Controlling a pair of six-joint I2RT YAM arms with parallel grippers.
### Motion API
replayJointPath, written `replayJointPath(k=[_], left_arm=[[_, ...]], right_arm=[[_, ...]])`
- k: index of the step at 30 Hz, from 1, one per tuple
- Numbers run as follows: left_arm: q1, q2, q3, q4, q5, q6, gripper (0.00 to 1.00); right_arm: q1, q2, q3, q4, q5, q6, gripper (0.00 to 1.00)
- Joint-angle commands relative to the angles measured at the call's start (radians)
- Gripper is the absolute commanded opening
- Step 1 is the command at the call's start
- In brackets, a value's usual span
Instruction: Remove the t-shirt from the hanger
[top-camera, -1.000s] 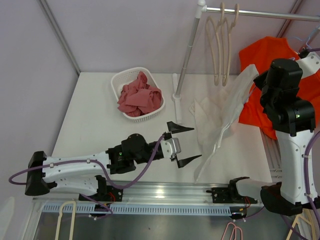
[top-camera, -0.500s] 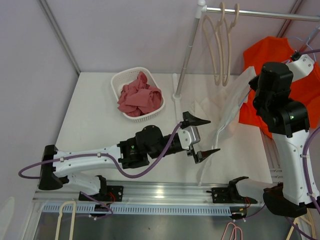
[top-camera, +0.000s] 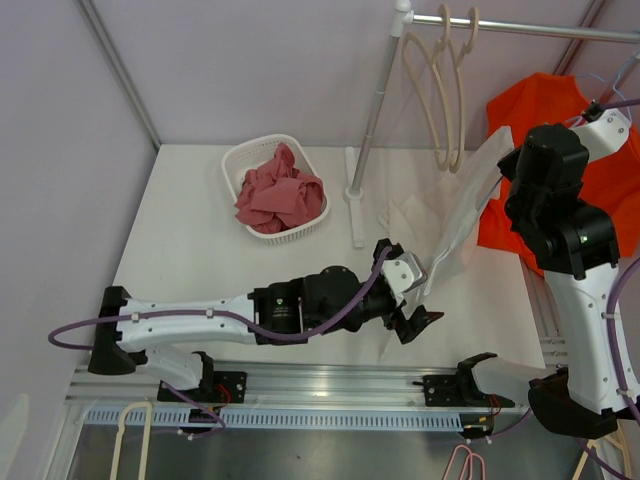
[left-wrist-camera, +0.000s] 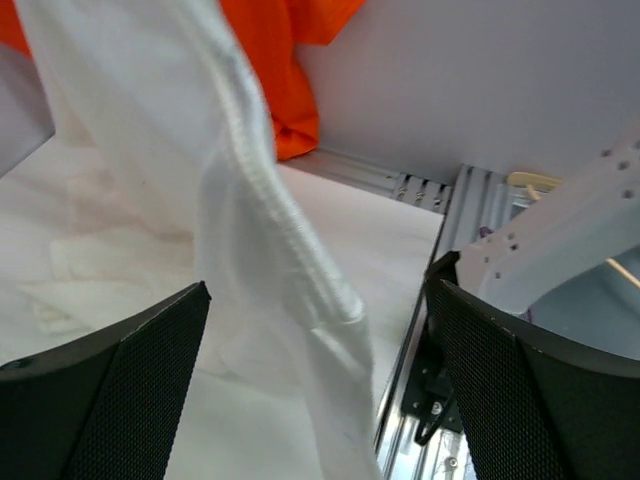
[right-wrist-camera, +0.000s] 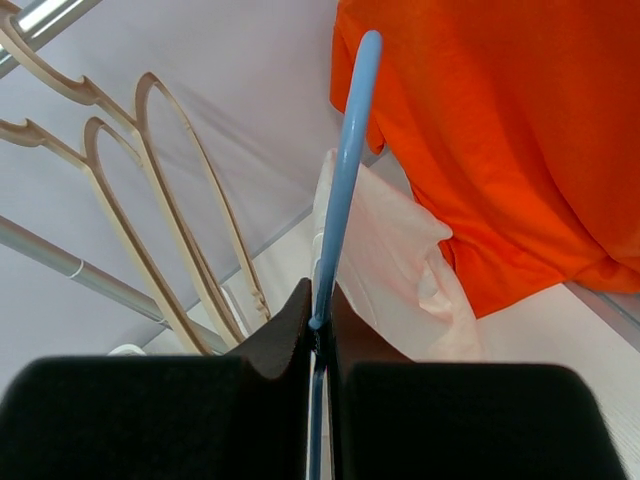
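Since the left pincer (top-camera: 408, 285) slid toward three o'clock, its jaws straddle the t-shirt (top-camera: 460, 215), apart, ready to grip; the right pincer (right-wrist-camera: 320, 325) clamps the hanger (right-wrist-camera: 345, 150).

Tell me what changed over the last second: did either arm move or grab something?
The left arm stretched to the right across the table, bringing the left gripper, jaws open, around the hanging white t-shirt at its lower fold; nothing grabbed yet. The right gripper shifted only slightly and stays shut on the blue hanger. The basket of red cloth did not move; the orange shirt and beige hangers shifted slightly.
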Motion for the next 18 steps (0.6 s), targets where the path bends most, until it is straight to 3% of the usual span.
replayJointPath(k=[1, 4, 7, 8, 10, 11, 12, 18], left_arm=[[0.003, 0.032, 0.034, -0.039, -0.154, -0.050, 0.97], [0.018, 0.074, 0.045, -0.035, -0.213, -0.044, 0.94], [0.044, 0.129, 0.086, -0.090, -0.243, -0.067, 0.70], [0.049, 0.140, 0.120, -0.103, -0.243, -0.079, 0.49], [0.055, 0.151, 0.127, -0.111, -0.266, -0.085, 0.26], [0.055, 0.146, 0.120, -0.108, -0.274, -0.084, 0.09], [0.055, 0.140, 0.120, -0.106, -0.282, -0.085, 0.02], [0.023, 0.019, 0.065, -0.143, -0.294, -0.102, 0.01]], right_arm=[[0.014, -0.036, 0.008, 0.099, 0.027, 0.011, 0.00], [0.026, -0.041, 0.006, 0.106, 0.018, 0.008, 0.00], [0.038, -0.044, 0.008, 0.109, 0.018, 0.007, 0.00], [0.044, -0.046, 0.008, 0.109, 0.018, 0.005, 0.00], [0.047, -0.046, 0.005, 0.110, 0.021, -0.001, 0.00], [0.049, -0.044, 0.003, 0.110, 0.022, -0.004, 0.00], [0.049, -0.043, 0.001, 0.110, 0.026, -0.007, 0.00], [0.047, -0.014, -0.014, 0.126, 0.064, -0.051, 0.00]])
